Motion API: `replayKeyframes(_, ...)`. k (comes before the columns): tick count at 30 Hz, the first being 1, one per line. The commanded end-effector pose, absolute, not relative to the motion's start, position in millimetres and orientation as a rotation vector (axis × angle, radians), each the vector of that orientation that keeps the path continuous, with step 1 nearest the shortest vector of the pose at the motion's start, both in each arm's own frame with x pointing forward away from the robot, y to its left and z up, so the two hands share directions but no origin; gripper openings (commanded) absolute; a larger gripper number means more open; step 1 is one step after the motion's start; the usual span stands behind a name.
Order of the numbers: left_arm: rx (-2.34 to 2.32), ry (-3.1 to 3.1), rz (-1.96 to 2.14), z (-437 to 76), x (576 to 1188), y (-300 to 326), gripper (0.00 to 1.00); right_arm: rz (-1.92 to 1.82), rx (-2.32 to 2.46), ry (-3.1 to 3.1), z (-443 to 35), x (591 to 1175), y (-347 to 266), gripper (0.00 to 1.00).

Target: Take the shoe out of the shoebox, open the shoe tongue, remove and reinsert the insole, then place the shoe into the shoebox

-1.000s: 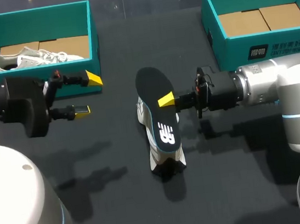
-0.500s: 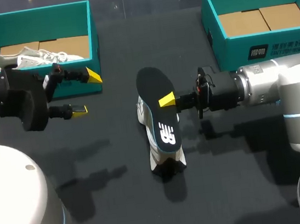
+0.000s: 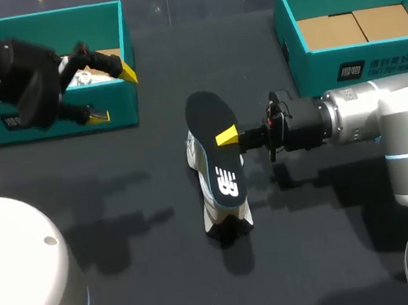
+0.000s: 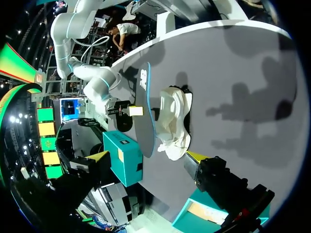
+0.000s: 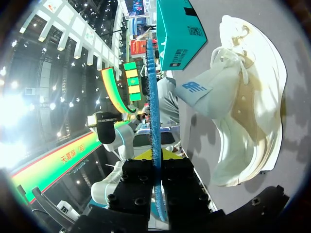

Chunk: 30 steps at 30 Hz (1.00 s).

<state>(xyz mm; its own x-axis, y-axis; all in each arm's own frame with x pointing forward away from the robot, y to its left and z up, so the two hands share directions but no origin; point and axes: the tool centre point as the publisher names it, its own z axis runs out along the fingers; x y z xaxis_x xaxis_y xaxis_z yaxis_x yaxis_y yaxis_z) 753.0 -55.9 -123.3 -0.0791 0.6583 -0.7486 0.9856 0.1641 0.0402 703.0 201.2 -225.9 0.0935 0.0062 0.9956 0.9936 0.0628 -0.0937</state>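
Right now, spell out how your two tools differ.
The left tool is open and empty; the right tool is shut on the insole. The left tool hangs at the front wall of the left shoebox; the right tool is at mid-table, beside the shoe. Both have yellow tips.

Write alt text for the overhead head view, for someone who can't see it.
The right gripper pinches a dark insole above a white shoe mid-table. The left gripper, open, hovers at a teal shoebox; a second teal shoebox sits at right.
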Motion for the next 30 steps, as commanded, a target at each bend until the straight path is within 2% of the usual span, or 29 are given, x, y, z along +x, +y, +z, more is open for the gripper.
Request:
replayKeyframes(1, 1.585, 1.822, -0.662, -123.3, 759.2, -58.6, 1.0, -1.092, -1.21, -1.173, -225.9, 702.0, 201.8, 0.0)
replayKeyframes(15, 1.758, 1.985, -0.534, -96.1, 758.8, -78.0, 1.0, -1.088, -1.223, -1.182, -227.9, 698.2, 211.2, 0.0)
replayKeyframes(30, 1.896, 2.071, -0.527, -89.9, 772.0, -95.4, 1.0, -1.072, -1.235, -1.187, -231.3, 693.7, 219.5, 0.0)
